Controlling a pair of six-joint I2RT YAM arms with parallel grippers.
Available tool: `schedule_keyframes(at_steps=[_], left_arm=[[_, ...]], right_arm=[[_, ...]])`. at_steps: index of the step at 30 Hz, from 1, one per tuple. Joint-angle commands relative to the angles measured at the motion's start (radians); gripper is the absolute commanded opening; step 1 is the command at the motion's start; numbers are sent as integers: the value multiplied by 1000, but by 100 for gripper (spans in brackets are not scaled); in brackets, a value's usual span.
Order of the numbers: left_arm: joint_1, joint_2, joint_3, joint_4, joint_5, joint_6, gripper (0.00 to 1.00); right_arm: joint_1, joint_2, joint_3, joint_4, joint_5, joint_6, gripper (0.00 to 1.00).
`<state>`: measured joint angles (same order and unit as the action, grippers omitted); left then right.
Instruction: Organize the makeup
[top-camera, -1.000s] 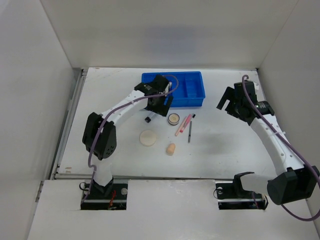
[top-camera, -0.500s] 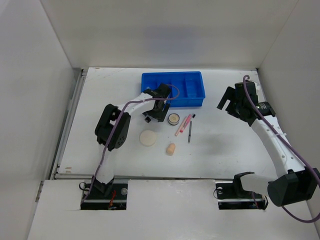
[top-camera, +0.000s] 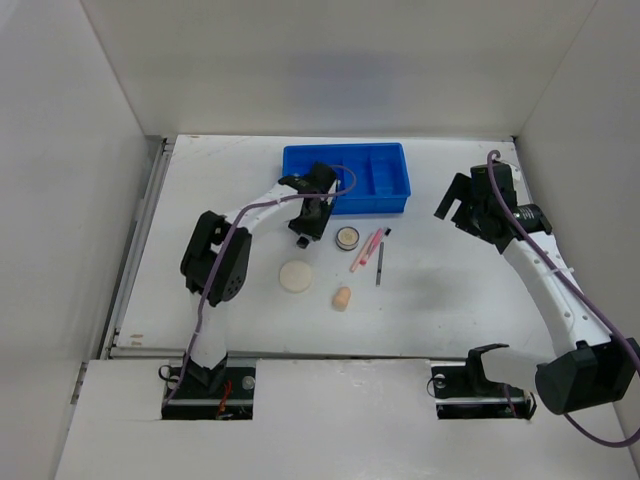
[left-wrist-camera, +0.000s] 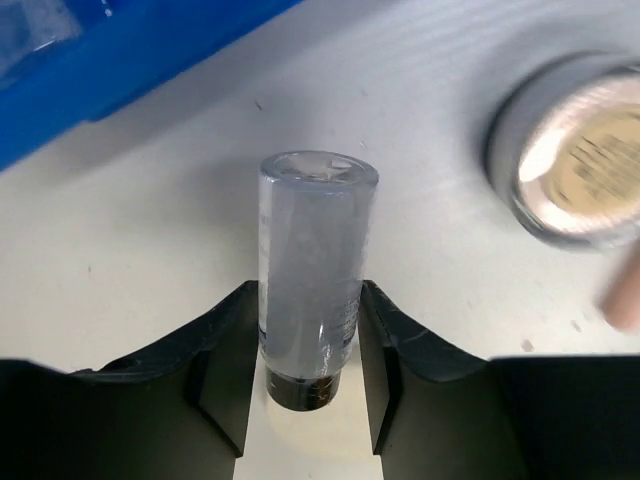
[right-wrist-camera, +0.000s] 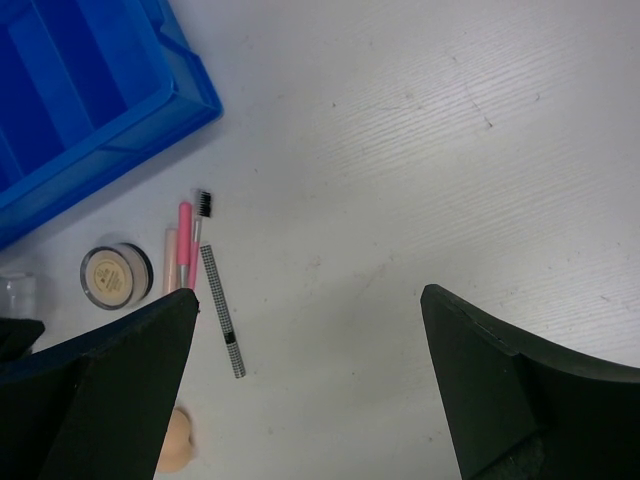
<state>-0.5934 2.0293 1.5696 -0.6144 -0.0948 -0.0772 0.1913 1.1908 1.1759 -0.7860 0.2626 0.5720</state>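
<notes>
Well in front of the blue tray's (top-camera: 376, 206) left half, flat on the white table (top-camera: 450, 290): round cream puff (top-camera: 295, 276). Just in front of that tray's left half: left gripper (left-wrist-camera: 308, 330), clenched on the clear bottle (left-wrist-camera: 315, 270), one black finger pressed to each side of it, dark cap toward the table's front edge, clear end toward the tray; off the table or resting on it, impossible to tell. Farther in front of the tray than the puff, below its middle: beige egg-shaped sponge (top-camera: 342, 298), on its side. Near the tray's front wall, just right of the held bottle: round compact (top-camera: 347, 237), pale face up. Beside the compact, on the side toward the tray's right end: thin pink pencil (top-camera: 368, 248) and dark pencil (top-camera: 380, 263), near each other, apart at the near ends, one black brush tip up toward the tray. Well to the right of the tray, above bare table: right gripper (right-wrist-camera: 310, 390), fingers spread wide, nothing between them.
</notes>
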Motion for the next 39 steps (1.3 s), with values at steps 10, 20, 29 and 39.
schedule_keyframes(at_steps=[10,20,29,39], left_arm=[[67,-111,410,-160,152,-36,0],[165,183,731,-162,107,-184,12],[165,171,731,-140,47,-193,93],[52,-228,299,-85,-17,-131,32]], right_arm=[[2,16,8,28,6,2,100],[2,-7,28,-15,53,-8,100],[2,-16,57,-33,63,-17,100],[2,-25,47,-33,63,-17,100]])
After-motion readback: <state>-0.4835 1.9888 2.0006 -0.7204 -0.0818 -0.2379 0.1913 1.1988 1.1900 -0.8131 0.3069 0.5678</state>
